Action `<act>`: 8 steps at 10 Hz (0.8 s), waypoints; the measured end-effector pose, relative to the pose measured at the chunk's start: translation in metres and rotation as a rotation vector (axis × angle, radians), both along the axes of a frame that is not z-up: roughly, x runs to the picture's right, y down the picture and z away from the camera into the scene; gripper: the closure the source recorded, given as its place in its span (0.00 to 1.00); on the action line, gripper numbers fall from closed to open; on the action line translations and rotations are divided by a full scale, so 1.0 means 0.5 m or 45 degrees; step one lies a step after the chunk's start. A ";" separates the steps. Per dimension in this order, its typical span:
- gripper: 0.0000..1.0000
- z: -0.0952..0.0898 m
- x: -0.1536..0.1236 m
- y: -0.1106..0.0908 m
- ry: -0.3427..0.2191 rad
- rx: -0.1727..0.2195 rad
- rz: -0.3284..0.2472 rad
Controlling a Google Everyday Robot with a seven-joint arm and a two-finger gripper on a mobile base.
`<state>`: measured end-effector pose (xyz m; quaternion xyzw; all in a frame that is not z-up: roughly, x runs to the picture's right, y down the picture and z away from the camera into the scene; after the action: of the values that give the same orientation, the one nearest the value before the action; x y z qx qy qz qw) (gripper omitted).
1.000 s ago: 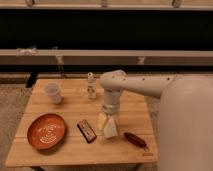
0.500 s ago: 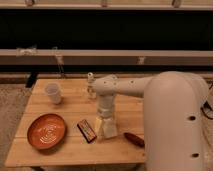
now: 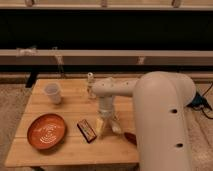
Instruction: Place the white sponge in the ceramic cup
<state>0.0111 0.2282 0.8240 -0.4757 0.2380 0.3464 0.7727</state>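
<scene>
The white sponge point(image 3: 100, 126) lies on the wooden table point(image 3: 70, 150) near its front middle, just right of a dark brown bar point(image 3: 86, 130). My gripper point(image 3: 106, 124) points down at a slant and is right at the sponge, touching or straddling it. The white ceramic cup point(image 3: 52, 93) stands upright at the table's back left, well away from the gripper. The arm's large white body point(image 3: 160, 120) hides the right part of the table.
A wide orange bowl point(image 3: 46, 131) sits at the front left. A slim pale bottle point(image 3: 90, 84) stands at the back, just behind the arm. A small red object point(image 3: 130, 138) lies at the front right. A dark rail runs behind the table.
The arm's white body has swung further into view and covers more of the table's right side. The gripper has moved down to the sponge. The sponge and cup have not moved.
</scene>
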 end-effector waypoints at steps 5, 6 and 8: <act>0.67 0.006 0.012 -0.008 0.021 0.002 -0.003; 0.76 0.005 0.014 -0.010 0.023 0.001 0.001; 0.96 0.004 0.007 -0.011 0.016 0.002 0.000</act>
<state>0.0147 0.2229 0.8262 -0.4731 0.2425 0.3496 0.7715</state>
